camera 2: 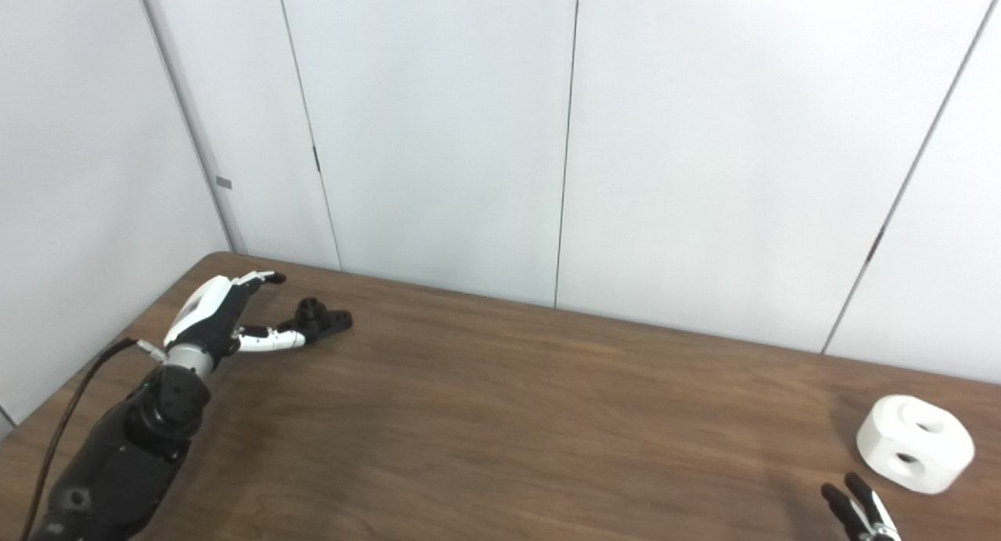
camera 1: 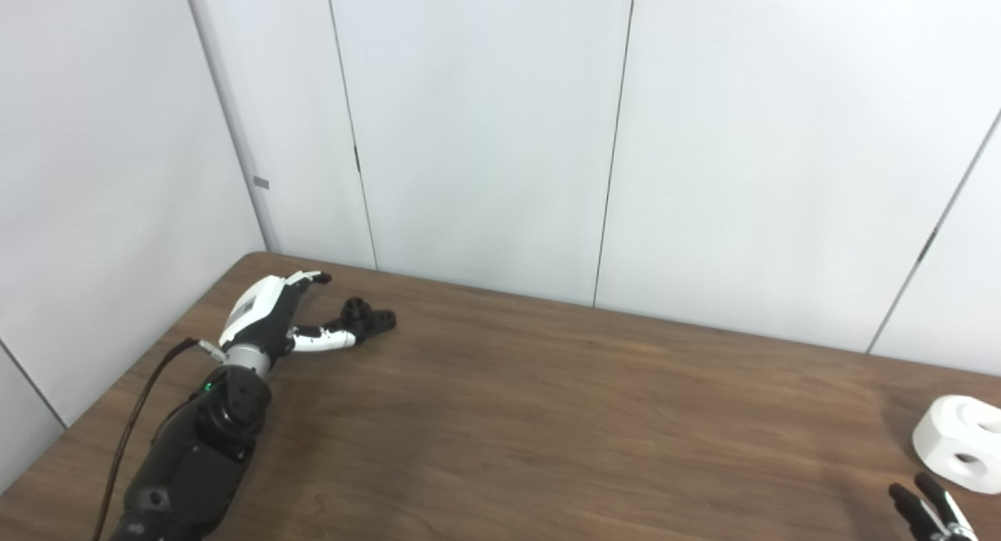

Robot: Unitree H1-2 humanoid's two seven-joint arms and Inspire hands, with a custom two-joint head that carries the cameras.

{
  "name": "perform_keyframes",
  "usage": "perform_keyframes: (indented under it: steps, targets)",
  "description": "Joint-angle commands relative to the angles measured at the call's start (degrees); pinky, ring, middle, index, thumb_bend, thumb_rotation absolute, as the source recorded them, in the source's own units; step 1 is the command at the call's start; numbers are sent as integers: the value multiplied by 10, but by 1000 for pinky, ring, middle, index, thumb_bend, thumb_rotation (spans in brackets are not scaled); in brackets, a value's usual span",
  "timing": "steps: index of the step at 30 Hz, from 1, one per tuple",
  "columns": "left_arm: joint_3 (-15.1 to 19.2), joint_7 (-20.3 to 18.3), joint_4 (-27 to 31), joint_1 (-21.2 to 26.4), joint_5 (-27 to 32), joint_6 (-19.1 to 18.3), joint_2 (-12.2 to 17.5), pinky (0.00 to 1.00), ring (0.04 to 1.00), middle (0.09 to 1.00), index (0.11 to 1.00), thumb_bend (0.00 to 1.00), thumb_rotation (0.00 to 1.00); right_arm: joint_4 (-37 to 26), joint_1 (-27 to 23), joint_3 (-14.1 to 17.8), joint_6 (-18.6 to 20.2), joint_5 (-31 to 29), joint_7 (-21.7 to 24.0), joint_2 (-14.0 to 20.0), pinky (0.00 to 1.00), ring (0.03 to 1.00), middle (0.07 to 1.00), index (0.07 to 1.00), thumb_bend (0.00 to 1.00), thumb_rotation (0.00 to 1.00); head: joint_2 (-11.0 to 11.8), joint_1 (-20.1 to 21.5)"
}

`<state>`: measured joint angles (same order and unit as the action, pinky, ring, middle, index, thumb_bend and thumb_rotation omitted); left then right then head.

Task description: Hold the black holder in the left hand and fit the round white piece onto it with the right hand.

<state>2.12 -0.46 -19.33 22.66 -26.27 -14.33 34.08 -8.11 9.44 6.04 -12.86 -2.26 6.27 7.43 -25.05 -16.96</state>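
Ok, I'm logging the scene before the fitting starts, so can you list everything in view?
black holder: one, black, far left of the table, lying at the left hand's fingertips
round white piece: one, white with holes, near the table's right edge, resting on the wood
table: one, brown wood, fills the lower picture
wall panels: white, behind the table
left hand: one, white and black, fingers apart around the holder, not closed on it
right hand: only dark fingertips show at the bottom right, just short of the white piece
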Motion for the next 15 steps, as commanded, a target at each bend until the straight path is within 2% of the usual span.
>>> perform_keyframes:
  steps: [1, 6, 15]
  targets:
    - [-7, 3, -1, 38, -17, -2, 31, 1000, 1000, 971, 854, 897, 315, 36, 36, -7, 6, -10, -5, -13, 996, 955, 912, 953, 714, 990, 0, 1]
    - [-30, -10, -26, 57, -24, -11, 41, 1000, 1000, 975, 845, 903, 320, 35, 35, -11, 12, -33, 11, -7, 1000, 997, 959, 986, 743, 980, -1, 2]
    - [-73, -23, -61, 86, -49, -21, 57, 1000, 1000, 992, 833, 894, 346, 38, 36, -12, 10, -53, 18, -4, 1000, 1000, 969, 991, 727, 986, -3, 4]
